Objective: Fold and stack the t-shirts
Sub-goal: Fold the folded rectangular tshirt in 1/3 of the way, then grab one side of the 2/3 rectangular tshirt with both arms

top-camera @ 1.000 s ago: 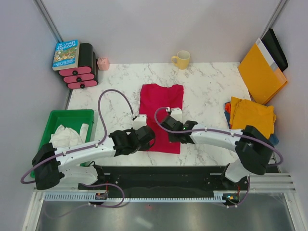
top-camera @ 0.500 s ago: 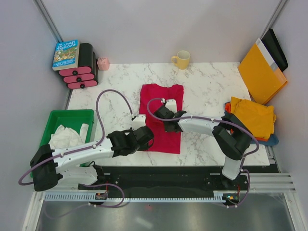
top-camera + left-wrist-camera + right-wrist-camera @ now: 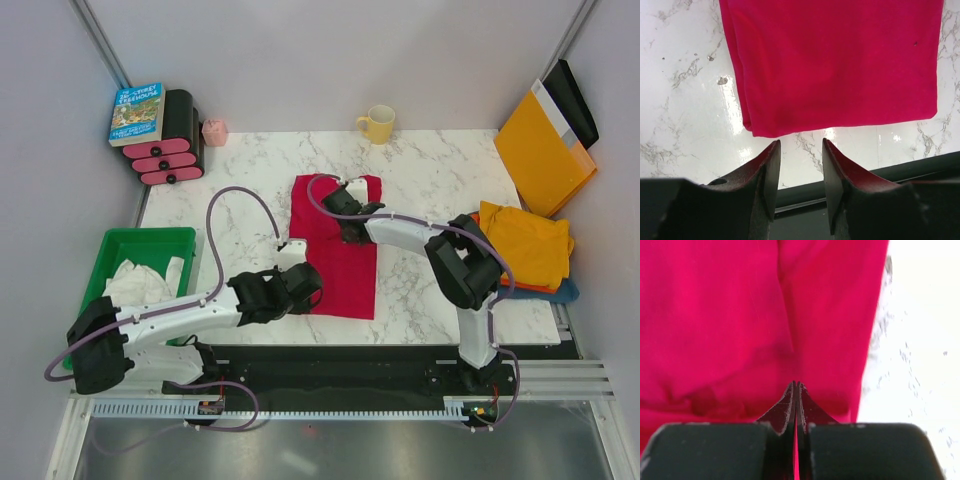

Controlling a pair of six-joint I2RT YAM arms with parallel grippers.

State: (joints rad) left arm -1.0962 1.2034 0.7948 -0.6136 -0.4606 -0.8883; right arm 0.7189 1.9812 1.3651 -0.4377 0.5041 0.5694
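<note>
at the middle of the marble worktop (image 3: 230, 180) lies the crimson t-shirt (image 3: 340, 270), flat and already folded lengthwise into a narrow rectangle, its sleeves tucked in and its long edges running near to far. the left end effector (image 3: 799, 150) hangs just near of the shirt's near hem, by its left corner, with its jaws partly spread and nothing between them. the right end effector (image 3: 796, 387) is over the far part of the same shirt, pressed together; i cannot tell whether it touches the cloth, and no fold of cloth shows between its tips.

at the right edge of the worktop a mustard-yellow t-shirt (image 3: 520, 240) lies folded on top of a folded orange-red t-shirt (image 3: 535, 287) and a folded blue t-shirt (image 3: 567, 291), of which only slivers show. to the left, off the worktop, a white t-shirt (image 3: 140, 280) sits crumpled in the green bin (image 3: 150, 236).

judged from this, the task is well along: one shirt is partway folded, with the crosswise fold from hem to collar not yet made. a stack of finished shirts is in view on the right. the white one looks unfolded, so it and the crimson one remain to be finished.
</note>
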